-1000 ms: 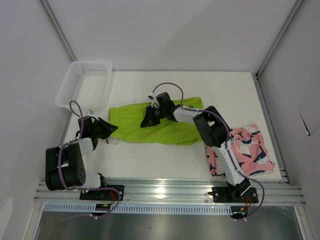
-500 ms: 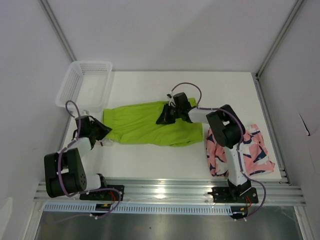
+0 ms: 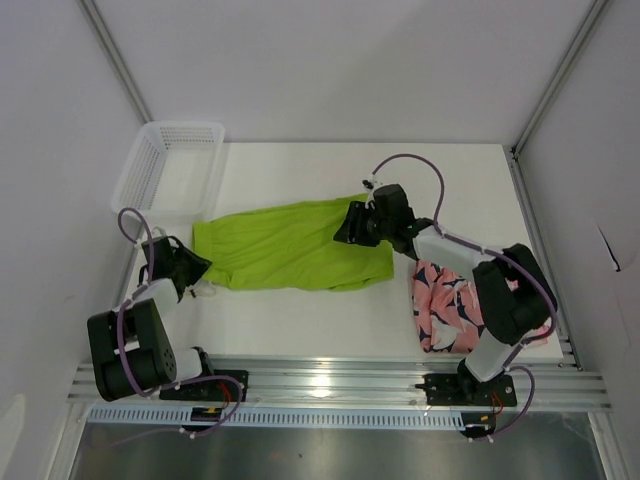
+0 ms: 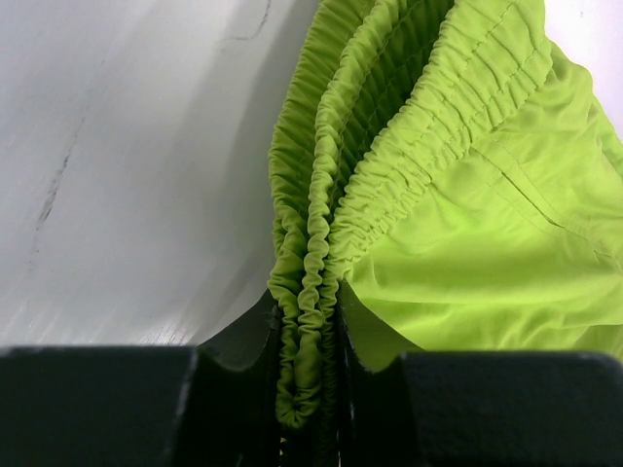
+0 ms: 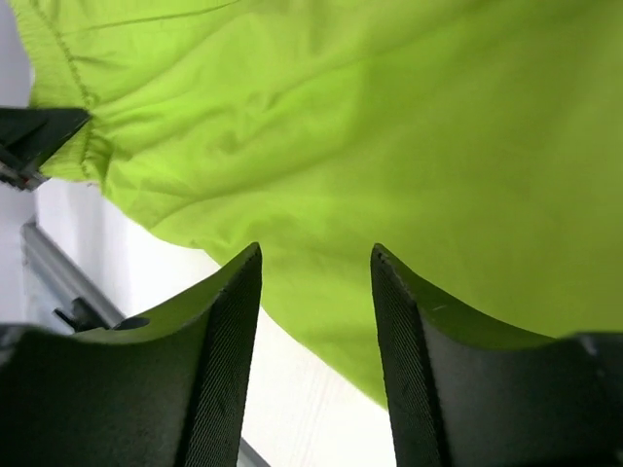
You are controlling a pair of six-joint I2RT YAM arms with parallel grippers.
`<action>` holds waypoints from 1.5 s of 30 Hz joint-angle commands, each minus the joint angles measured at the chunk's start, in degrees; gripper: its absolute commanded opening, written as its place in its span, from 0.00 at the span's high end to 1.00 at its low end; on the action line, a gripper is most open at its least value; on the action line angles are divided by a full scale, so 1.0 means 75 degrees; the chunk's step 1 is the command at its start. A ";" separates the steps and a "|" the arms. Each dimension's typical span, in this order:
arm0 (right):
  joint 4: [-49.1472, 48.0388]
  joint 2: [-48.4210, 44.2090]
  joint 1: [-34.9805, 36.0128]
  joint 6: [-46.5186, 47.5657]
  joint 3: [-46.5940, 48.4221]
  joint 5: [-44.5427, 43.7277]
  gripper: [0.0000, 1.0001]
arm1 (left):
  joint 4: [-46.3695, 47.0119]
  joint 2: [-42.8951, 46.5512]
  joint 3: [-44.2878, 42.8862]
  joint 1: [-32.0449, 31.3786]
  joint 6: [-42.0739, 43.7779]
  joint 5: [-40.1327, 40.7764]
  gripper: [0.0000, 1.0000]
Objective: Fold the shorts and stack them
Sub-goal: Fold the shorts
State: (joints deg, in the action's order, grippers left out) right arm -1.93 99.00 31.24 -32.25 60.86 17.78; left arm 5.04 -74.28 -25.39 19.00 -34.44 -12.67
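Note:
The lime green shorts (image 3: 285,245) lie spread across the middle of the white table. Their gathered elastic waistband (image 4: 336,204) is pinched between the jaws of my left gripper (image 4: 310,336), which is shut on it at the cloth's left end (image 3: 196,264). My right gripper (image 3: 345,228) hovers over the right end of the green shorts (image 5: 370,126), its jaws (image 5: 316,255) open with nothing between them. The pink printed shorts (image 3: 455,305) lie folded at the right, partly under the right arm.
A white mesh basket (image 3: 165,170) stands at the table's back left corner. The metal rail (image 3: 330,385) runs along the near edge. The right arm (image 3: 495,300) bends over the pink shorts.
The right gripper has travelled right along the green shorts and let go, its jaws now open. The left gripper pulled the waistband left, so the cloth lies longer and flatter.

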 commanded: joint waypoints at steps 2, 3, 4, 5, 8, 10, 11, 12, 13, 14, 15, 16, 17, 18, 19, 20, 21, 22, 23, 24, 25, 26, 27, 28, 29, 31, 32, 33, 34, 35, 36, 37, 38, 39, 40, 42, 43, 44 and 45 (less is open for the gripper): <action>0.2233 -0.0918 -0.0275 0.0748 -0.0122 -0.1198 0.47 | 0.0137 0.0283 0.0174 0.0114 0.0220 0.0306 0.99; 0.2412 -0.1128 -0.0426 0.0807 -0.0204 -0.1210 0.45 | 0.0125 0.0283 0.0197 0.0114 0.0209 0.0306 0.99; 0.2519 -0.1246 -0.0497 0.0854 -0.0425 -0.1199 0.43 | 0.0125 0.0271 0.0209 0.0126 0.0209 0.0306 0.99; 0.2752 -0.1398 -0.0556 0.0936 -0.0532 -0.1245 0.40 | 0.0125 0.0260 0.0198 0.0138 0.0220 0.0306 0.99; 0.2952 -0.1949 -0.0837 0.1030 -0.0941 -0.1479 0.29 | 0.0253 0.0166 0.0279 0.0196 0.0185 0.0166 0.99; 0.3023 -0.2148 -0.1082 0.1077 -0.1060 -0.1469 0.27 | 0.0312 0.0096 0.0256 0.0255 0.0174 0.0083 0.99; 0.3140 -0.2149 -0.1130 0.1124 -0.1072 -0.1387 0.27 | 0.0359 0.0084 0.0291 0.0267 0.0162 0.0049 0.99; 0.3199 -0.2138 -0.1177 0.1171 -0.1072 -0.1363 0.27 | 0.0383 0.0049 0.0326 0.0278 0.0173 0.0013 0.99; 0.3234 -0.2103 -0.1236 0.1206 -0.1072 -0.1340 0.27 | 0.0406 0.0037 0.0326 0.0325 0.0150 -0.0022 0.99; 0.3246 -0.2091 -0.1236 0.1229 -0.1107 -0.1293 0.27 | 0.0441 0.0037 0.0338 0.0337 0.0150 -0.0057 0.99; 0.3223 -0.2091 -0.1248 0.1288 -0.1119 -0.1223 0.28 | 0.0453 0.0002 0.0361 0.0349 0.0150 -0.0080 0.99; 0.3200 -0.2056 -0.1260 0.1300 -0.1142 -0.1153 0.28 | 0.0465 0.0002 0.0373 0.0372 0.0162 -0.0116 0.99; 0.3176 -0.2032 -0.1260 0.1312 -0.1154 -0.1094 0.29 | 0.0477 -0.0010 0.0373 0.0396 0.0150 -0.0127 0.99; 0.3141 -0.2021 -0.1248 0.1312 -0.1200 -0.0989 0.30 | 0.0488 -0.0022 0.0350 0.0396 0.0150 -0.0128 0.99; 0.3071 -0.2009 -0.1248 0.1335 -0.1235 -0.0907 0.30 | 0.0488 -0.0022 0.0361 0.0407 0.0138 -0.0139 0.99; 0.2931 -0.1986 -0.1260 0.1358 -0.1259 -0.0836 0.32 | 0.0500 -0.0022 0.0373 0.0419 0.0150 -0.0151 0.99; 0.2860 -0.1974 -0.1260 0.1359 -0.1294 -0.0696 0.32 | 0.0512 -0.0022 0.0373 0.0419 0.0138 -0.0151 0.99; 0.2732 -0.1962 -0.1248 0.1370 -0.1329 -0.0637 0.32 | 0.0512 -0.0010 0.0385 0.0419 0.0138 -0.0151 0.99; 0.2673 -0.1973 -0.1260 0.1382 -0.1341 -0.0590 0.34 | 0.0512 -0.0010 0.0385 0.0419 0.0138 -0.0163 0.99; 0.2637 -0.1962 -0.1248 0.1370 -0.1353 -0.0566 0.35 | 0.0523 0.0002 0.0385 0.0419 0.0138 -0.0151 0.99; 0.2544 -0.1962 -0.1248 0.1370 -0.1388 -0.0462 0.35 | 0.0524 0.0002 0.0397 0.0431 0.0138 -0.0151 0.99; 0.2485 -0.1950 -0.1260 0.1394 -0.1411 -0.0403 0.36 | 0.0524 0.0002 0.0385 0.0419 0.0138 -0.0163 0.99; 0.2450 -0.1904 -0.1236 0.1417 -0.1423 -0.0356 0.37 | 0.0524 0.0002 0.0397 0.0431 0.0150 -0.0163 0.99; 0.2380 -0.1868 -0.1225 0.1452 -0.1423 -0.0251 0.37 | 0.0535 -0.0010 0.0408 0.0431 0.0138 -0.0163 0.99; 0.2367 -0.1868 -0.1213 0.1499 -0.1423 -0.0226 0.38 | 0.0535 -0.0010 0.0385 0.0431 0.0138 -0.0174 0.99; 0.2297 -0.1810 -0.1190 0.1522 -0.1412 -0.0145 0.40 | 0.0535 0.0002 0.0350 0.0431 0.0150 -0.0174 0.99; 0.2274 -0.1798 -0.1166 0.1557 -0.1412 -0.0121 0.41 | 0.0535 0.0002 0.0408 0.0431 0.0138 -0.0174 0.99; 0.2250 -0.1751 -0.1143 0.1593 -0.1412 -0.0132 0.42 | 0.0535 0.0002 0.0420 0.0431 0.0138 -0.0174 0.99; 0.2215 -0.1716 -0.1108 0.1616 -0.1400 -0.0121 0.43 | 0.0535 0.0002 0.0420 0.0431 0.0138 -0.0174 0.99; 0.2192 -0.1681 -0.1107 0.1628 -0.1412 -0.0086 0.44 | 0.0535 0.0002 0.0420 0.0431 0.0138 -0.0186 0.99; 0.2168 -0.1657 -0.1084 0.1640 -0.1412 -0.0074 0.45 | 0.0547 0.0002 0.0420 0.0419 0.0150 -0.0175 0.99; 0.2110 -0.1588 -0.1061 0.1628 -0.1412 -0.0062 0.45 | 0.0547 0.0002 0.0408 0.0419 0.0150 -0.0174 0.99; 0.2109 -0.1540 -0.1049 0.1640 -0.1400 -0.0051 0.49 | 0.0547 0.0002 0.0397 0.0419 0.0150 -0.0174 0.99; 0.2109 -0.1505 -0.1037 0.1628 -0.1400 -0.0027 0.53 | 0.0547 0.0002 0.0408 0.0419 0.0138 -0.0186 0.99; 0.2121 -0.1447 -0.1025 0.1617 -0.1400 -0.0027 0.66 | 0.0547 -0.0010 0.0397 0.0431 0.0150 -0.0175 0.99; 0.2133 -0.1446 -0.1037 0.1558 -0.1482 -0.0062 0.85 | 0.0535 -0.0022 0.0408 0.0443 0.0127 -0.0174 0.99; 0.2191 -0.1493 -0.1037 0.1523 -0.1528 -0.0109 0.98 | 0.0535 -0.0022 0.0408 0.0443 0.0127 -0.0174 0.99; 0.2215 -0.1528 -0.1049 0.1476 -0.1645 -0.0295 1.00 | 0.0547 -0.0033 0.0420 0.0466 0.0127 -0.0174 0.99; 0.2261 -0.1586 -0.1072 0.1348 -0.1727 -0.0424 1.00 | 0.0547 -0.0033 0.0420 0.0489 0.0115 -0.0198 0.99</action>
State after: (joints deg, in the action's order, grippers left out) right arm 15.57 87.96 23.24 -21.08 49.43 16.64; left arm 8.10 -73.95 -23.14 21.47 -34.46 -14.72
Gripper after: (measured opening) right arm 0.014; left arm 0.223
